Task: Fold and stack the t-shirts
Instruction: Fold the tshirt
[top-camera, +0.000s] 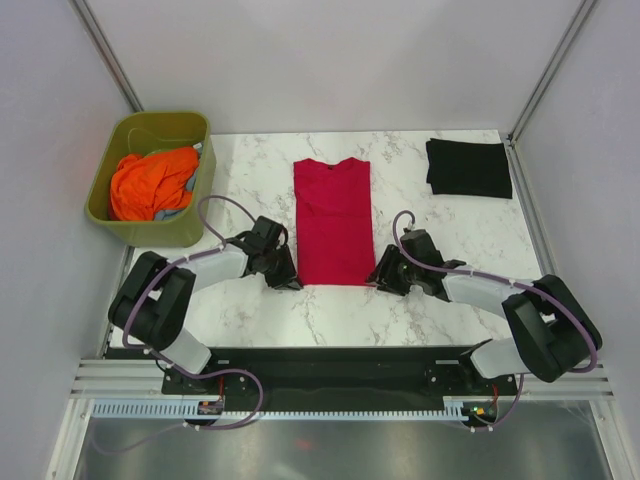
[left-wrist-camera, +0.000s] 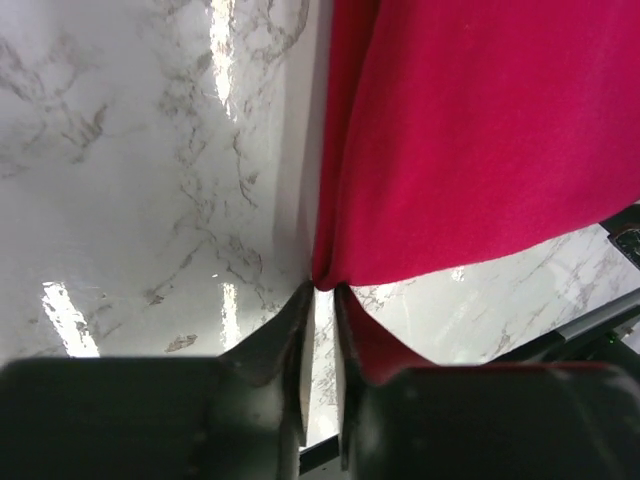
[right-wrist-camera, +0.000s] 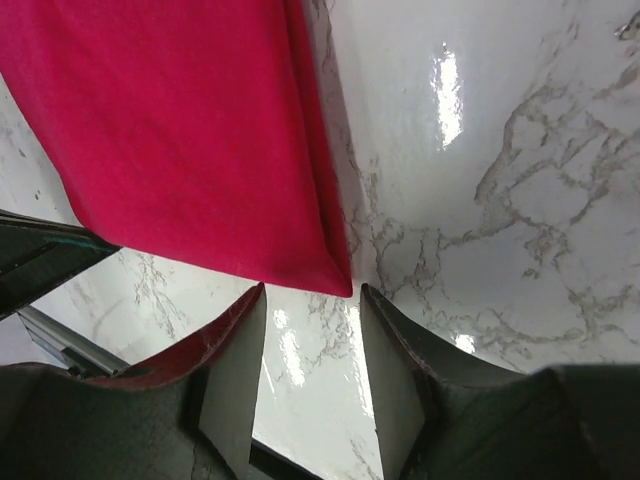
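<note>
The crimson red t-shirt (top-camera: 333, 220) lies flat at the centre of the marble tabletop (top-camera: 330, 315). It is already narrowed into a long strip, with the collar at the far end and the hem towards the arm bases. The black t-shirt (top-camera: 468, 167) lies folded at the far right corner, well apart; it is judged to be the base of the stack.

The left gripper (top-camera: 285, 278) is at the near left hem corner. In the left wrist view its fingers are almost together, with only a slim gap between them, and the cloth corner sits right at their tips. Whether the cloth is pinched cannot be told.

The right gripper (top-camera: 378, 278) is at the near right hem corner. In the right wrist view its fingers stand apart, with the corner just ahead of the gap and not yet gripped.

Placing one gripper on each hem corner keeps the edge straight. The next step is judged to be a crosswise fold carrying the hem towards the collar.

An olive-green tub (top-camera: 205, 170) at the far left holds orange cloth (top-camera: 150, 183)
</note>
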